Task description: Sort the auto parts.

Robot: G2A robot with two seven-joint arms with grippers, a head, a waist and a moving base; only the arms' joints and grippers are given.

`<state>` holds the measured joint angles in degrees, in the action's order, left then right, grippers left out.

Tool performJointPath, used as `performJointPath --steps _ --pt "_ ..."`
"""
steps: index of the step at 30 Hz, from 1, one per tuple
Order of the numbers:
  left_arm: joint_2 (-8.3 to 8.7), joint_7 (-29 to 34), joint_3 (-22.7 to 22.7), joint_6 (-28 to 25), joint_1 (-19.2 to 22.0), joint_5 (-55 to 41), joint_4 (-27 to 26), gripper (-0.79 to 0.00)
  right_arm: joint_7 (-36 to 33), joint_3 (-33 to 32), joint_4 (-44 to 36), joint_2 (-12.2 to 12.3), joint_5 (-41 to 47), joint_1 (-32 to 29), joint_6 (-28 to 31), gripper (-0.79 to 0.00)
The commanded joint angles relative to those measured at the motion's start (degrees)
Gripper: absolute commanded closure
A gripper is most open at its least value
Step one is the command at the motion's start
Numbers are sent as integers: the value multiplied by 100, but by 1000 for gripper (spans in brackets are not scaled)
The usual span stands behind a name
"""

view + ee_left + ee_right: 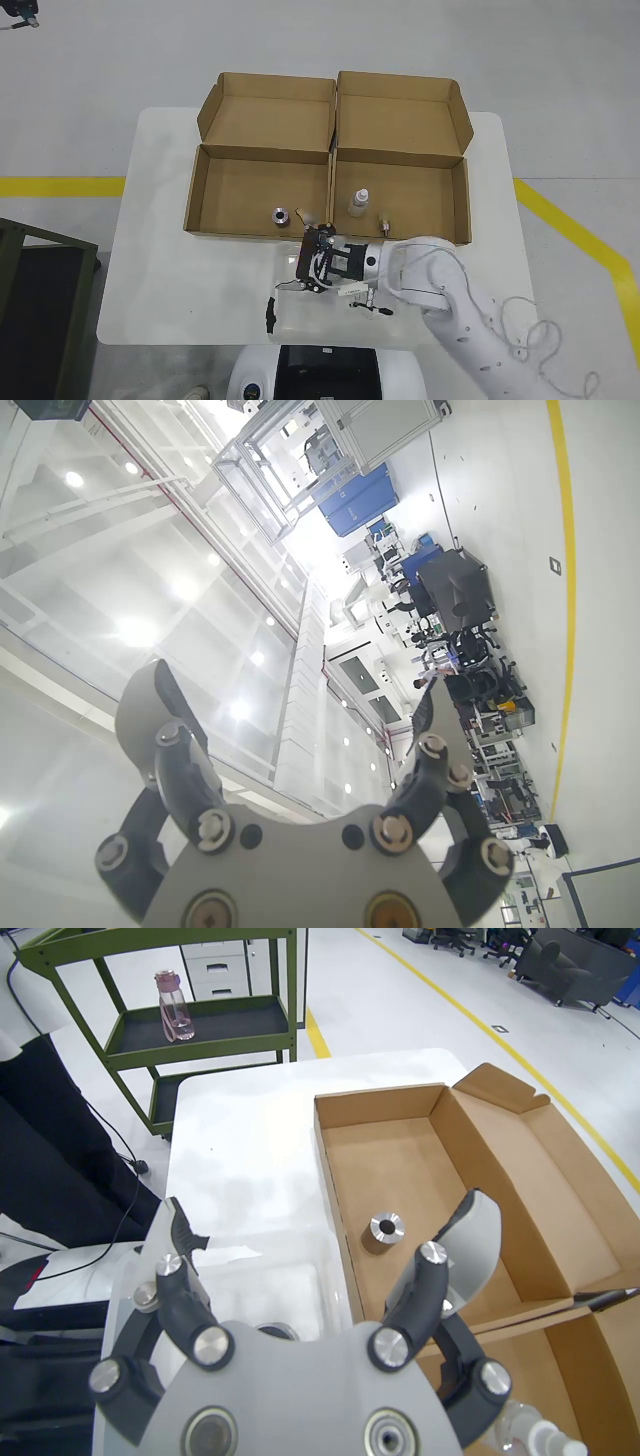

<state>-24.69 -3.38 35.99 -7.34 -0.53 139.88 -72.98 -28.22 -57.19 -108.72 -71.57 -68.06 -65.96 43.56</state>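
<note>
The right pincer point(325, 1218) hangs wide open with nothing between its fingers, and in the top view point(305, 265) it sits at the near edge of the two open boxes. One finger point(475, 1228) reaches over the near wall of a cardboard box point(415, 1158); the other finger point(172, 1228) stands over the white surface point(240, 1153) outside that box. Ahead of the pincer and lower down, a metal cylinder point(385, 1230) stands upright on the box floor with its bored end up. It is much closer to the finger over the box than to the other one, and neither finger touches it. From above, the cylinder point(277, 214) lies near the front wall of its box point(240, 190), just beyond the fingertips. Under the pincer a clear tray point(280, 1288) rests on the surface, and a round metal part point(275, 1328) in it is half hidden by the pincer's body. Beside the pincer's wrist, on the side of the finger over the box, the second box point(575, 1358) holds a white bottle-shaped part point(358, 201). The left pincer point(295, 710) points out across the room, a little above level, its fingers spread wide and holding nothing.
</note>
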Motion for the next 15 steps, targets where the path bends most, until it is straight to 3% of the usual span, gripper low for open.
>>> performJointPath --steps 1,13,15 --pt "0 0 0 0 0 0 0 -785 95 -177 4 64 -90 -250 155 -785" --pt "0 0 0 0 0 0 0 -785 499 -633 62 311 -842 -929 917 -785" --pt "0 0 0 0 0 0 0 -785 576 -641 113 325 -876 -985 857 -727"
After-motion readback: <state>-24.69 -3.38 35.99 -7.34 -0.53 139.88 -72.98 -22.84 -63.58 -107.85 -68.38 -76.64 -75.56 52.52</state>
